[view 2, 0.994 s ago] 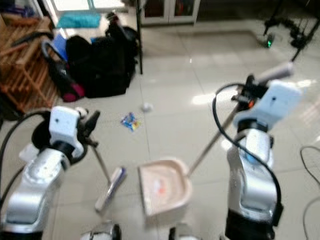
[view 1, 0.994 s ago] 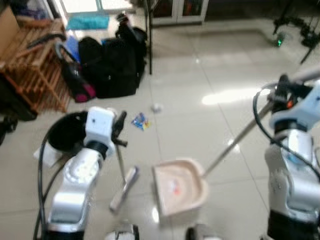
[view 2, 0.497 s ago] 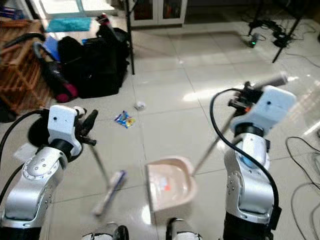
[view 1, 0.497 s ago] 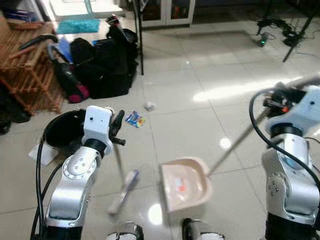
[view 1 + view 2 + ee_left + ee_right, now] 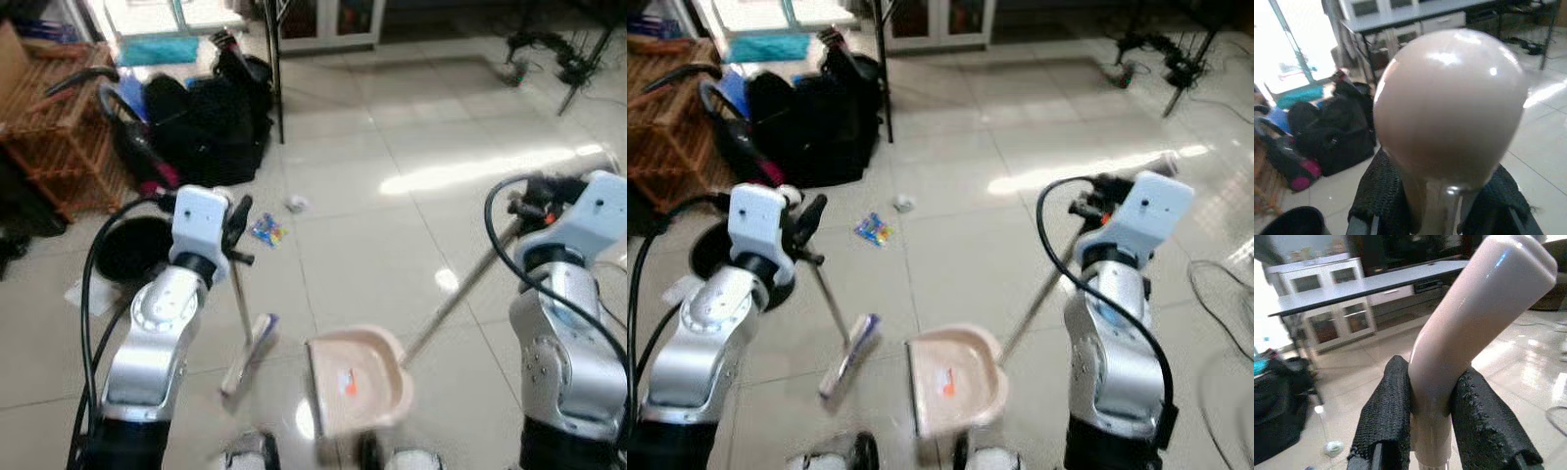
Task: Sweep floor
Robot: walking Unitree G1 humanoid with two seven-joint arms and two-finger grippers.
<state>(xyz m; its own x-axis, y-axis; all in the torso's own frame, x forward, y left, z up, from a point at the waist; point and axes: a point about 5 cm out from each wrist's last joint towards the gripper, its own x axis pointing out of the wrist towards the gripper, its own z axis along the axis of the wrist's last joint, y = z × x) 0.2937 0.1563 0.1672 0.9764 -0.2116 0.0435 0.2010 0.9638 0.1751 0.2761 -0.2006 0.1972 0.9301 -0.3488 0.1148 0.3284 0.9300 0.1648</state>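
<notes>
Beige dustpan and broom on tiled floor.
Left gripper clenches broom handle; right gripper clenches dustpan handle (wrapper beyond, apart).

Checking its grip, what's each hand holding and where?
Left hand: small pale broom, by its rounded handle top. Right hand: beige plastic dustpan, by its long handle's end.

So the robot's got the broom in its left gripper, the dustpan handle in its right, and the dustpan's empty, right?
Not quite: the dustpan isn't empty. The left eye view shows a small orange scrap lying in it. The rest stands: the left gripper has its jaws closed on the broom handle, and the right gripper has its jaws closed on the dustpan handle.
</notes>
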